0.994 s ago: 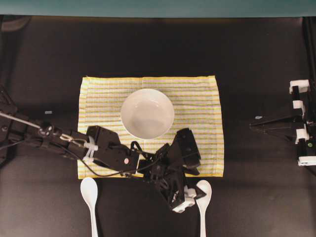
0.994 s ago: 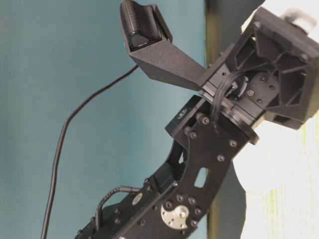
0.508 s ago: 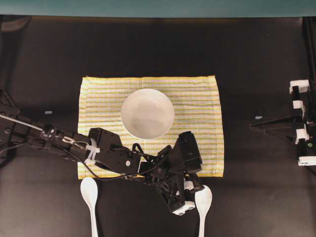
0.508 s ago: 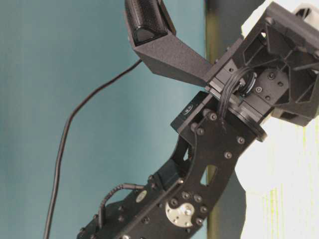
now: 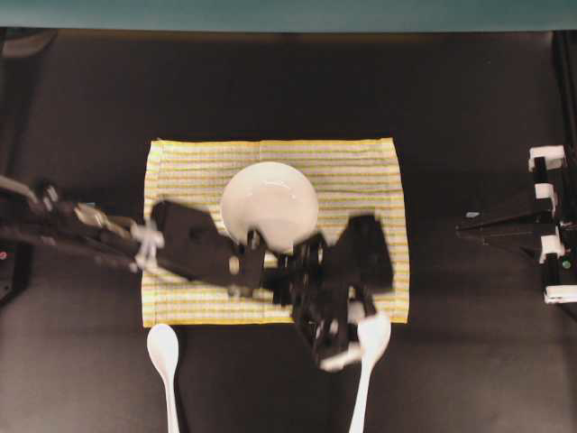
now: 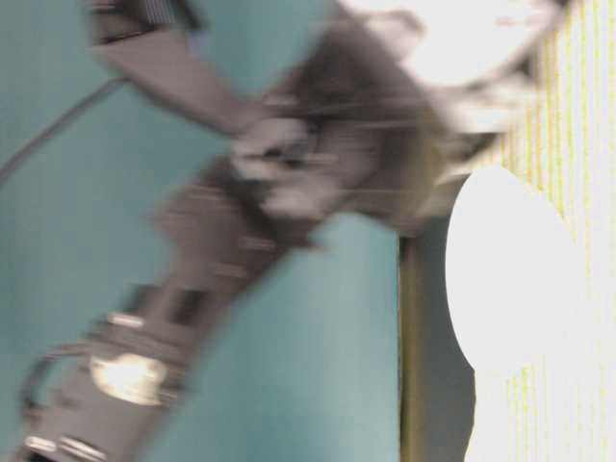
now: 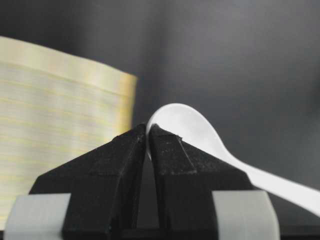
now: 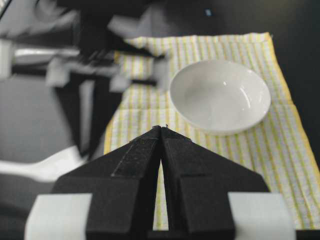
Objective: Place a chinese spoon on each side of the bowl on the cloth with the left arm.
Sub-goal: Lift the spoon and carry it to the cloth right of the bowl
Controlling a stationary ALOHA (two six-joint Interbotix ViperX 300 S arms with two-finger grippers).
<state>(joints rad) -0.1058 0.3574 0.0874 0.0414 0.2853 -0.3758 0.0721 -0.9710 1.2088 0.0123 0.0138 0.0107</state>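
Two white chinese spoons are on view, one lying on the dark counter and the other at the cloth's near right corner. One white bowl sits on one striped cloth. Two black robot arms, one left and one right, complete the count.

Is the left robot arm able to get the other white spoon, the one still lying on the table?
Probably not right now: the left gripper is shut on one glossy white spoon. The other white spoon lies uncovered on the black table.
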